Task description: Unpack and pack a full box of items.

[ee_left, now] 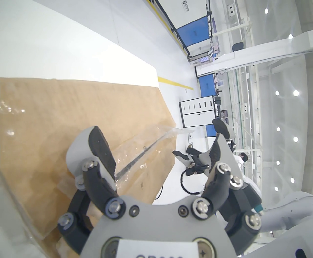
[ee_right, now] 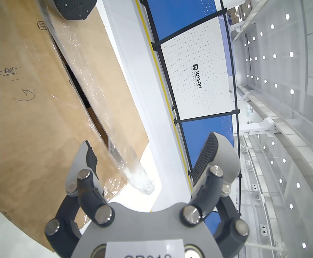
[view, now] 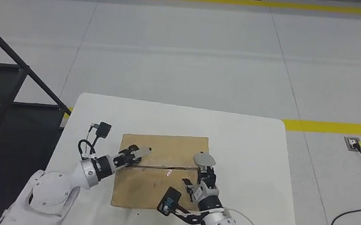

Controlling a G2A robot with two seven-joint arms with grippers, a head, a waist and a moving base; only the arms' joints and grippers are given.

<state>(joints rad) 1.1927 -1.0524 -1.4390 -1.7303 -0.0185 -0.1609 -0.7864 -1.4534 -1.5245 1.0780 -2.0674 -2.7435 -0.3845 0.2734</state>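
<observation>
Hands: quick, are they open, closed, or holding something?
Left hand: open, holding nothing, over the box.
Right hand: open, holding nothing, at the box's edge.

Bare white tabletop (view: 243, 138) runs along the far and right sides of the flat brown cardboard box (view: 161, 176). A strip of clear tape (ee_right: 97, 110) holds its top flaps down, though a dark narrow slit (ee_right: 84, 103) gapes along the seam. The left gripper (view: 134, 156) and right gripper (view: 199, 172), fingers spread, stand at the seam's ends. The near edge seems crowded by both arms.
</observation>
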